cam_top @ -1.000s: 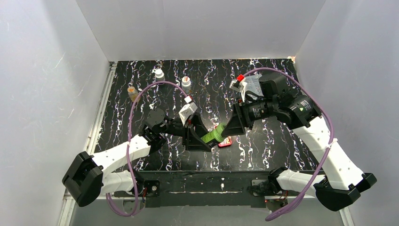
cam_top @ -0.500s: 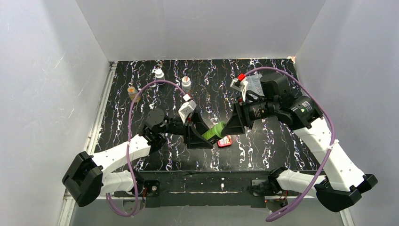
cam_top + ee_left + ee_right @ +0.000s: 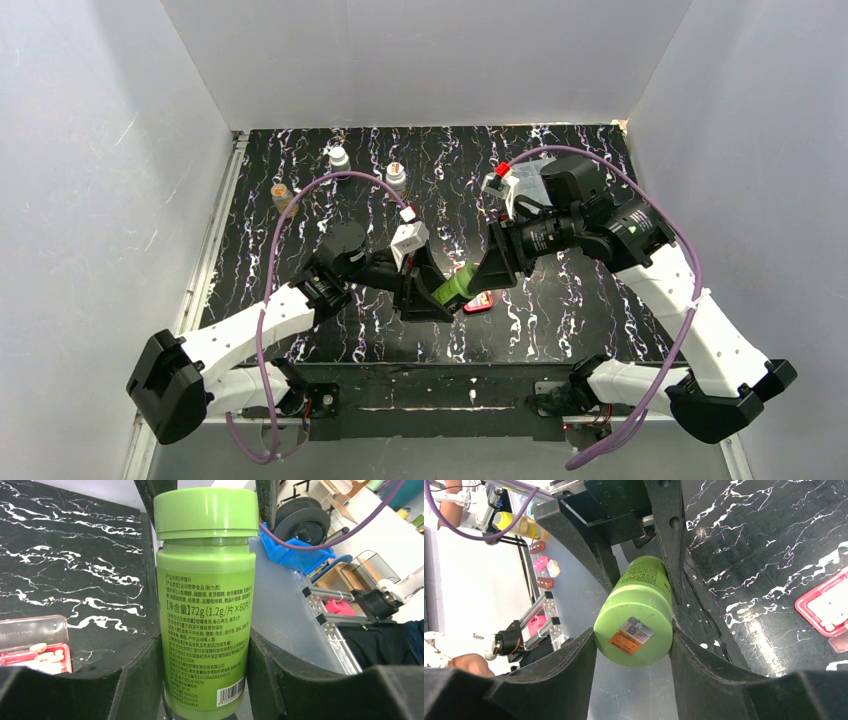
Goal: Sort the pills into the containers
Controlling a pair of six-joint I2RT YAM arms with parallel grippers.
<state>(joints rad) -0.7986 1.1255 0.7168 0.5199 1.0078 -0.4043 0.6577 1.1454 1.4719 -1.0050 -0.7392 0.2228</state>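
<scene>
A green pill bottle (image 3: 455, 283) hangs tilted in mid-air over the table's middle. My left gripper (image 3: 432, 295) is shut on its lower body (image 3: 207, 605). My right gripper (image 3: 478, 275) is shut on its green cap (image 3: 634, 630), which bears an orange sticker. The red pill case (image 3: 478, 301) lies on the table just under the bottle, mostly hidden from above. In the left wrist view the case (image 3: 30, 650) is open, with a clear lid and white pills in a whitish compartment. It also shows in the right wrist view (image 3: 824, 605).
Three small pill bottles stand at the back left: a white-capped one (image 3: 339, 157), another (image 3: 397, 175), and an amber one (image 3: 281, 193). The table (image 3: 580, 310) is black marble-patterned, with white walls on three sides.
The left arm's elbow has shifted left and toward the front a little. The right wrist has edged left. The green bottle stays held between both grippers over the red case.
</scene>
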